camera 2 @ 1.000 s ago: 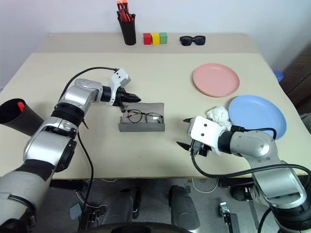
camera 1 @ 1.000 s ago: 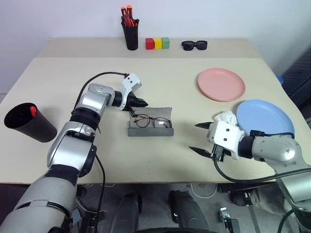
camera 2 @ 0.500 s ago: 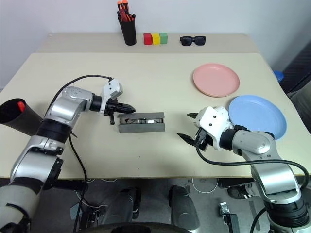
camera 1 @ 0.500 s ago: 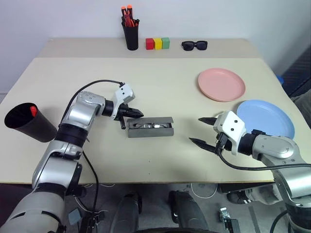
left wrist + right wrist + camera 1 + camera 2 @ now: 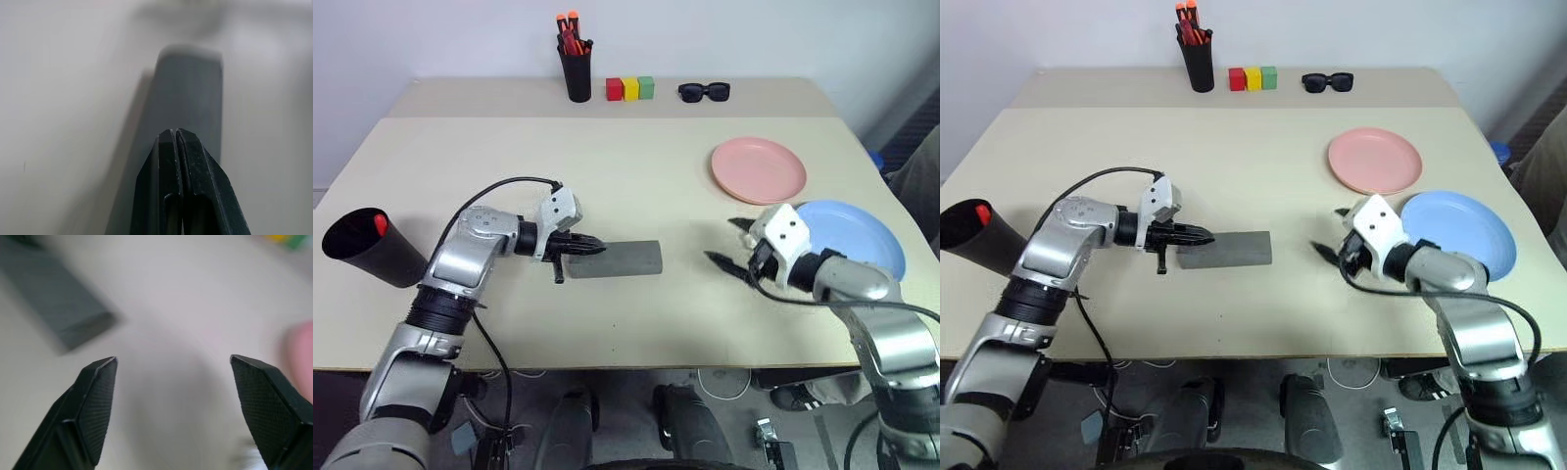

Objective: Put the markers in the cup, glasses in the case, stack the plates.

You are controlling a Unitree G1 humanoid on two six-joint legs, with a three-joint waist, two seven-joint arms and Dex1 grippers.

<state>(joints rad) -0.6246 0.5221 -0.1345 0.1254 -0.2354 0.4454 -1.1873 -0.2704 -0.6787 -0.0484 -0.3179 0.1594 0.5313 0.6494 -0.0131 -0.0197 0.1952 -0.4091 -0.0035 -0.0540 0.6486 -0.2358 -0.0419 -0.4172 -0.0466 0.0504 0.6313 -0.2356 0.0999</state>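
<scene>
Lid down on the grey felt oblong case point(image 5: 615, 258), wire-framed glasses now shut inside
Left gripper point(image 5: 592, 247) clenched at its near end; right gripper point(image 5: 730, 242) spread empty, blue plastic plate point(image 5: 862, 235) just behind it, plates unstacked

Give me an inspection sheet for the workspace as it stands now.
Surface: beige table, nothing spilled.
Job's things: grey case lid shut, glasses not visible. Black cup at the left edge, a red marker tip inside. Pink plate and blue plate lie apart, unstacked.
Clutter: pen holder with orange-capped pens, three coloured blocks, black sunglasses along the far edge; crumpled white wad behind the right gripper.
Grippers: left gripper shut, at the case's left end; right gripper open, empty, beside the blue plate.
Cables: black cable looping over the left arm.
Surroundings: white wall; grey floor, robot's legs below the table, a person partly seen at the right edge.
</scene>
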